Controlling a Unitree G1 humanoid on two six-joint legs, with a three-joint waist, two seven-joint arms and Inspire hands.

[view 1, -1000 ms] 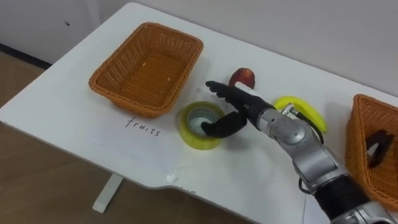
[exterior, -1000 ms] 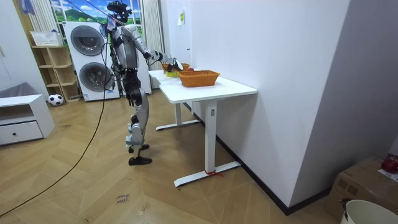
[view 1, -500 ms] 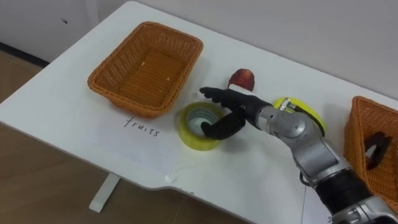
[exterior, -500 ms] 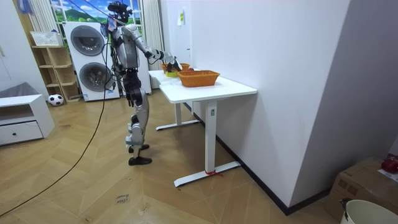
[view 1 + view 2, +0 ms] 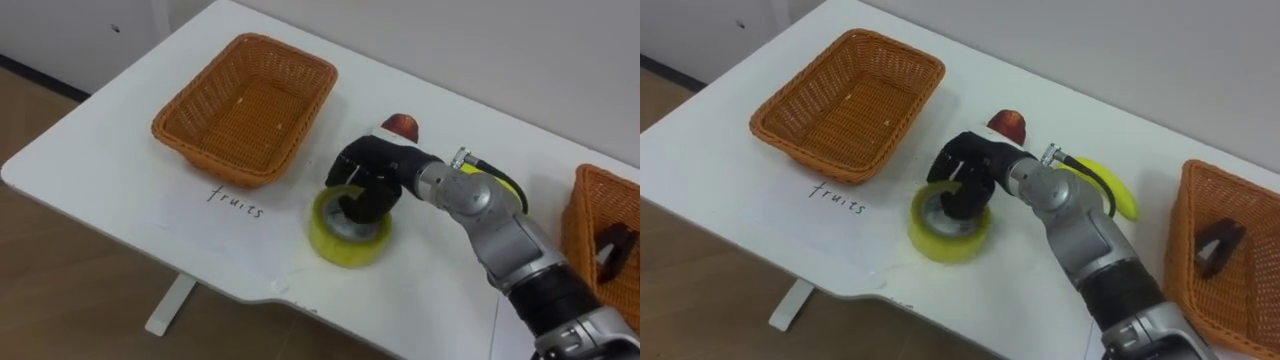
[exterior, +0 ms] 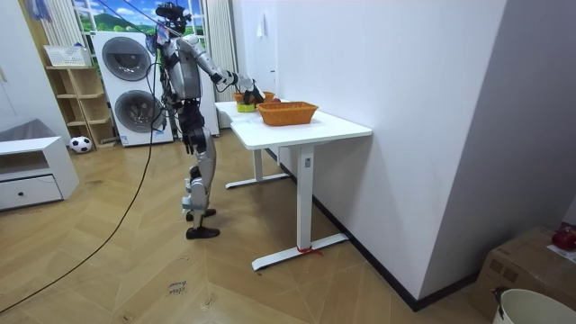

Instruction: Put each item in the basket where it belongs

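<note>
Yellow tape roll (image 5: 350, 237) sat on the table (image 5: 120, 180) by the fruit basket (image 5: 245, 105), right hand (image 5: 372, 175) curled over its rim, pinching it, so I'd reckon squeeze firmly, lift straight, then swing to the other basket (image 5: 600, 230).

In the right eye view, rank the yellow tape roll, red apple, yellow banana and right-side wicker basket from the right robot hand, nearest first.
1. Yellow tape roll: gripped in the right robot hand.
2. Red apple: just behind the hand.
3. Yellow banana: to the right, behind the forearm.
4. Orange wicker basket: far right.
</note>
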